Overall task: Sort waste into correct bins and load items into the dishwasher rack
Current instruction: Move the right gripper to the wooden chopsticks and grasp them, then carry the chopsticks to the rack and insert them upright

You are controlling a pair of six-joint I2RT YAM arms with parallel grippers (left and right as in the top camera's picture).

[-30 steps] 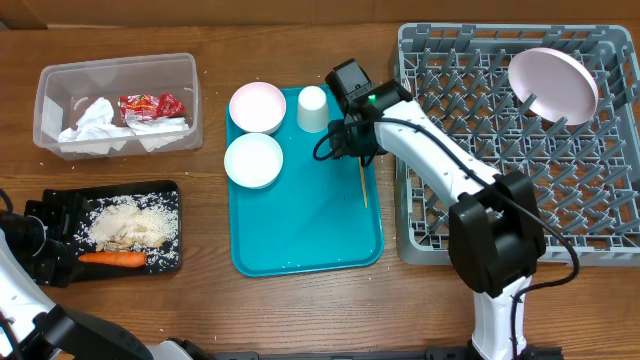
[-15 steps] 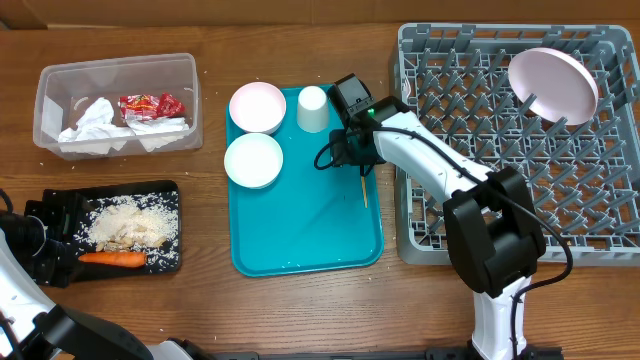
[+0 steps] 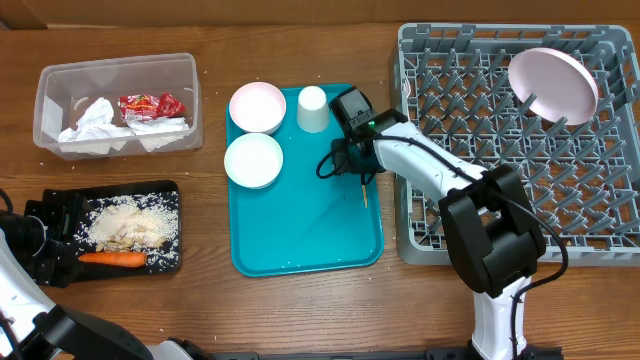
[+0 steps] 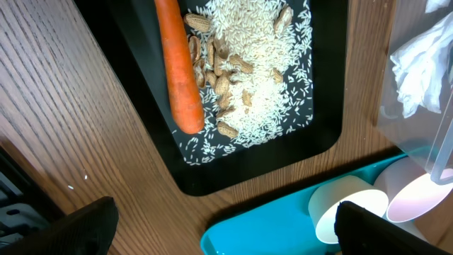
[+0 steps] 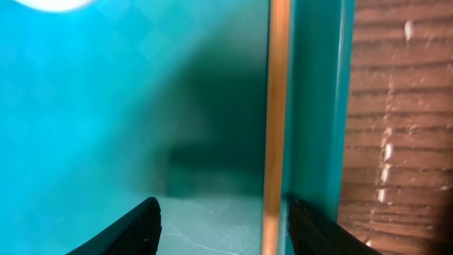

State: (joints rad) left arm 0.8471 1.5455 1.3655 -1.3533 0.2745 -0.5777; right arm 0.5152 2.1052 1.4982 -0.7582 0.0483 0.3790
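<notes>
Left gripper (image 4: 226, 212): you see its fingers spread wide with nothing between them, hovering over the left end of the black tray (image 3: 60, 200).
The black tray holds pale rice and peanut scraps (image 3: 125, 222); the carrot (image 3: 112, 259) lies along its near edge.
Behind it, the clear tub (image 3: 45, 90) holds crumpled napkins (image 3: 95, 125) and the red wrapper (image 3: 150, 104).
The teal tray (image 3: 300, 240) is at centre. It carries two bowls (image 3: 257, 107) (image 3: 253, 160) at its far left and the cup (image 3: 313, 108), upside down, at its far edge.
The wooden stick (image 3: 363, 192) lies flat on the teal tray, along its right wall.
Right gripper (image 5: 226, 230): you find it low over the stick, claw partly apart and astride it, not clamped. Whether the right finger touches the stick, you cannot tell.
Dishwasher rack (image 3: 600, 240), far right: the plate (image 3: 552, 84) stands tilted among the pegs in its far corner.
</notes>
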